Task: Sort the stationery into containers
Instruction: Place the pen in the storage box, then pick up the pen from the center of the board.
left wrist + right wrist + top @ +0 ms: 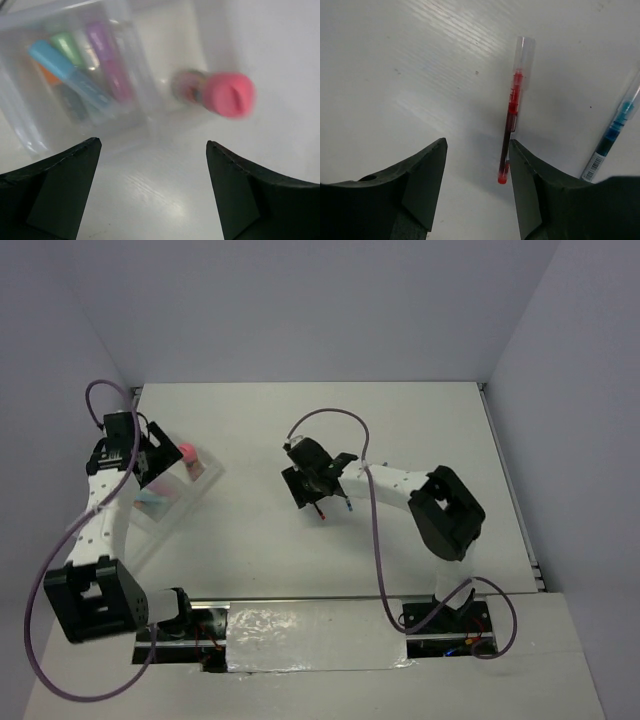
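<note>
1. We log the left arm (95,525) running from its base at the near-left corner of the tabletop (300,420), along the left edge toward the far side.
2. The left gripper (152,145) tips down by the left edge, jaws spread wide.
3. The right arm (400,485) rises from the near edge, elbow toward the right edge, forearm running left to the middle.
4. The right gripper (477,145) hangs low over mid-table, jaws parted, narrower than the left's.

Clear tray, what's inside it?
One compartment of the clear tray holds a blue marker, green marker and pink marker. An orange marker peeks from under them, mostly covered. The pink-capped stick is blurred at the next compartment; whether it's fully inside is unclear.
</note>
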Controlling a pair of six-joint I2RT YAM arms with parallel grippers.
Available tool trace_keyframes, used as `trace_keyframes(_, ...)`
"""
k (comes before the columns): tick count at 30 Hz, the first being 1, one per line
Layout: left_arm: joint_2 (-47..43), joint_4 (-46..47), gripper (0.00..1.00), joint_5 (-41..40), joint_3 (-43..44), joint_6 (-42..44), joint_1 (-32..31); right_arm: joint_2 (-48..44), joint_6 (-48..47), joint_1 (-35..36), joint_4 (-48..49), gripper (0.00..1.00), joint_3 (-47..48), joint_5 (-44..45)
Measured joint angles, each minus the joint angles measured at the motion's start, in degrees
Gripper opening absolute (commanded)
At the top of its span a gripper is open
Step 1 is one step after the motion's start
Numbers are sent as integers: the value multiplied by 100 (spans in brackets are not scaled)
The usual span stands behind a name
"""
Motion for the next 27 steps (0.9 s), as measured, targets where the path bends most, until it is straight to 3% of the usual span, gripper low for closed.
trace_keyframes(4,-1132,68,99,444,-225,450,-634,660,-39,0,-254,59,234,238)
trace_keyframes(8,-1926,116,99,649,-549,734,-678,896,-90,-17,-444,56,367,374)
trace_keyframes(18,-2566,-234,99,1574,-1025,881,-695,1056,44,-264,-385,7,474,-24)
trace_keyframes(23,-2745,321,99,3185,-1246,474,-863,686,201,-203,326,7,-155,-800)
trace_keyframes(27,-2839,903,99,3869,-1655,-208,-1685,74,444,310,662,7,-562,-1545)
